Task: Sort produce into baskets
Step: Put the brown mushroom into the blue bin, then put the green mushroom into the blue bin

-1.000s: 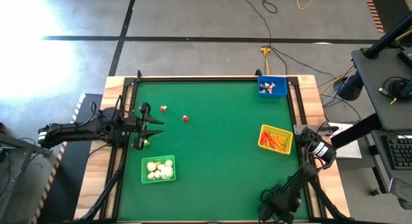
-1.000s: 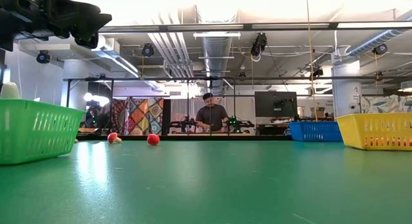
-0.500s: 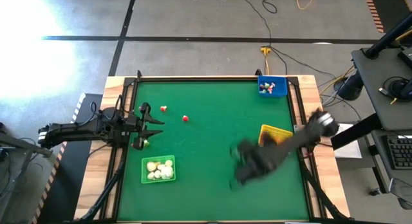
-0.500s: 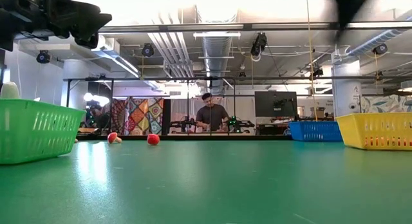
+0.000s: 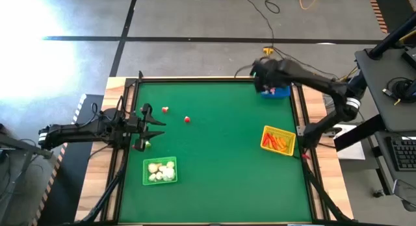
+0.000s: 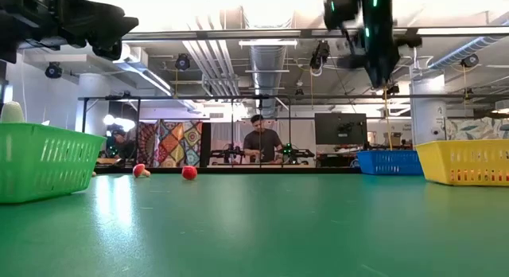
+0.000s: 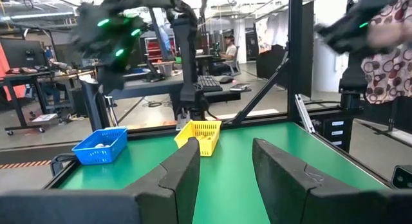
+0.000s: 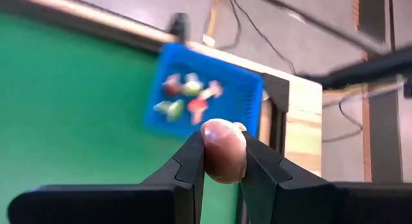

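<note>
both dark fingers (image 8: 257, 166) of the right gripper (image 8: 223, 161) are clamped on a small rounded reddish-pink toy piece (image 8: 223, 150), which sits between them. seen from above, that gripper (image 5: 261, 73) is at the far right of the green desk (image 5: 221, 154), just beside the small blue latticed plastic basket (image 5: 275, 88) in the far right corner. the blue basket (image 8: 205, 98) holds a few red-and-white and greenish pieces (image 8: 190, 97).

the left gripper (image 5: 156, 129) waits at the left side of the desk, its fingers (image 7: 183, 176) standing apart with nothing between them.

two small red-and-white toy pieces (image 5: 176, 115) lie loose on the desk, far of the left gripper and well apart from every basket; the low view shows them (image 6: 165, 171) side by side on the green surface. the green latticed basket (image 5: 160, 171) sits near the left front with whitish garlic-like bulbs (image 5: 162, 171) inside. the yellow latticed basket (image 5: 278, 140) stands at the right side, holding orange carrot-like sticks (image 5: 278, 141).

beyond the desk, a person (image 6: 260, 143) shows in the room.
</note>
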Controlling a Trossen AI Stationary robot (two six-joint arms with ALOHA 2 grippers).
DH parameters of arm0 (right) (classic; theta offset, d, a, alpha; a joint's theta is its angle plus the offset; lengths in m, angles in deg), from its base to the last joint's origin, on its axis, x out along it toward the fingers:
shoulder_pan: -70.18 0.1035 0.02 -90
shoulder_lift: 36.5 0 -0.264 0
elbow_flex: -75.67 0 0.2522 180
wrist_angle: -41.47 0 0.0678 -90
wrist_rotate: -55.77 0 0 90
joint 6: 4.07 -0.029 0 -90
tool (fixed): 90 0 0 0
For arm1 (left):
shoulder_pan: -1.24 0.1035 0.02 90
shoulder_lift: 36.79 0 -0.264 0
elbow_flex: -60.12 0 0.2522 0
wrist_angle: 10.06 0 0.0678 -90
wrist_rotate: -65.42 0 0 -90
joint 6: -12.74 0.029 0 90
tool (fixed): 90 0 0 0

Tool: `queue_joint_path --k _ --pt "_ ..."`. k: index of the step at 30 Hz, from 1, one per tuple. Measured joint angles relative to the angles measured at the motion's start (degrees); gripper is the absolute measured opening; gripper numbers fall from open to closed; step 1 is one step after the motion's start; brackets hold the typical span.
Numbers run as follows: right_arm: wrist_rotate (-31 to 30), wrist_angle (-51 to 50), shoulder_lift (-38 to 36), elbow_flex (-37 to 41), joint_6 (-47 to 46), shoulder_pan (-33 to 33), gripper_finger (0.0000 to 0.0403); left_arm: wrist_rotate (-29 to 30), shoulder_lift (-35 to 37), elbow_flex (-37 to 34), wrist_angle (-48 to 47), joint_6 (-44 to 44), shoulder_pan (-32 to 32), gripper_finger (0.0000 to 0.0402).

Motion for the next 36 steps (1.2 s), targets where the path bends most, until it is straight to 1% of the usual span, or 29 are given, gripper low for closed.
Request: queue_joint_path --k 2,5,8,12,15,19,25,28,30,32,34,36 --pt "1.1 6.0 0.1 3.5 5.7 -7.2 0.0068 0.0 0.0 0.0 0.0 0.0 0.0 0.0127" --pt "5.5 18.0 1.0 9.9 12.8 -14.7 0.0068 0.0 0.0 0.0 0.0 0.0 0.0 0.0127" --pt "9.9 28.9 2.6 16.1 17.1 -19.2 0.0068 0.0 0.0 0.0 0.0 0.0 0.0 0.0127" --pt "12.9 37.7 4.7 20.6 18.5 -22.3 0.0068 0.0 0.0 0.0 0.0 0.0 0.0 0.0127" --pt "13.1 39.5 6.5 21.9 19.2 -22.6 0.0073 0.0 0.0 0.0 0.0 0.0 0.0 0.0127" --pt "13.3 40.4 9.2 22.2 22.1 -22.5 0.0091 0.0 0.0 0.0 0.0 0.0 0.0 0.0127" --pt "13.1 41.3 12.3 22.1 23.9 -23.1 0.014 0.0 0.0 0.0 1.5 0.1 0.0 0.0127" --pt "13.0 40.2 12.5 20.7 27.1 -23.4 0.0168 -0.1 -0.1 0.0 3.5 -1.7 0.0 0.0127" --pt "13.0 40.0 10.7 19.6 29.2 -22.9 0.0183 -0.1 -0.2 0.0 3.3 -3.0 0.0 0.0127" --pt "12.2 40.9 7.6 19.0 30.0 -20.7 0.0191 -0.1 -0.8 0.0 3.4 -3.2 0.0 0.0127" --pt "12.3 43.4 3.8 19.3 30.7 -17.1 0.0194 0.1 -1.8 -0.1 3.6 -2.2 0.0 0.0127" --pt "12.5 47.6 -0.3 21.1 31.5 -12.0 0.0193 2.3 -3.3 -0.1 4.1 -2.8 0.0 0.0127"
